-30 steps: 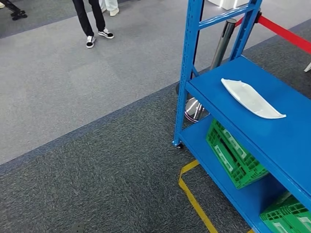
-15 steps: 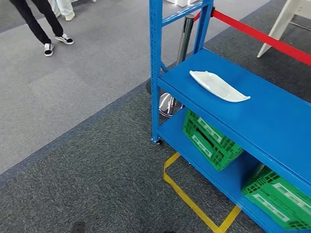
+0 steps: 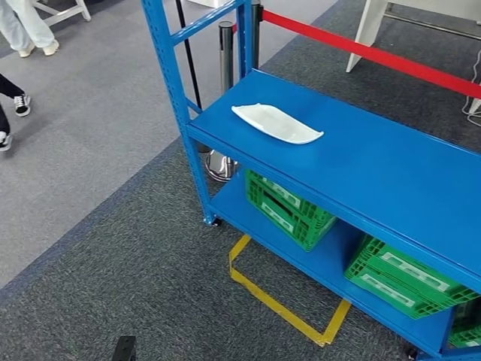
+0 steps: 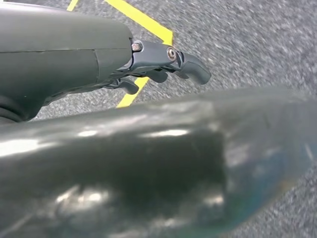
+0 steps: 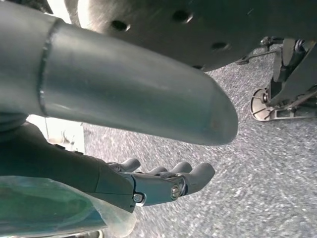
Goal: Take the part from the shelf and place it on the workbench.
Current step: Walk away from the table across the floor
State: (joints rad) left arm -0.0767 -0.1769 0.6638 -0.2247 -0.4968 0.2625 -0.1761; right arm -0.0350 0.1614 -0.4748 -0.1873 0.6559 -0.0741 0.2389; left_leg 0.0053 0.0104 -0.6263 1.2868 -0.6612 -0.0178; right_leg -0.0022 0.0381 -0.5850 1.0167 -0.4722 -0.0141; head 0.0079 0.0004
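The part (image 3: 276,123), a thin white leaf-shaped shell with tapered ends, lies flat on the blue shelf (image 3: 363,162). The left hand (image 4: 164,62) and the right hand (image 5: 164,181) hang empty, fingers loosely apart.

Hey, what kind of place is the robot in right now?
Probably a workshop or demo floor: a blue metal shelf rack holding a white part, green crates below, yellow floor tape and a red barrier belt.

White part (image 3: 276,123); blue shelf (image 3: 363,162); green crates (image 3: 286,207); yellow floor tape (image 3: 283,310); red rope (image 3: 368,54); grey carpet (image 3: 113,256).
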